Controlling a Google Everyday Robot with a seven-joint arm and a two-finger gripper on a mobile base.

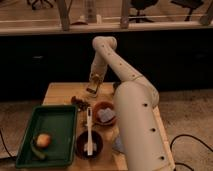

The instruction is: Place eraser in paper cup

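Two-finger gripper (93,87) low over the far edge of the wooden table (60,92); whether it holds anything cannot be told. Eraser not discernible: presumably light, firm, grippy, best pinched across its short sides. Small paper cup, not clearly discernible, presumably tips easily
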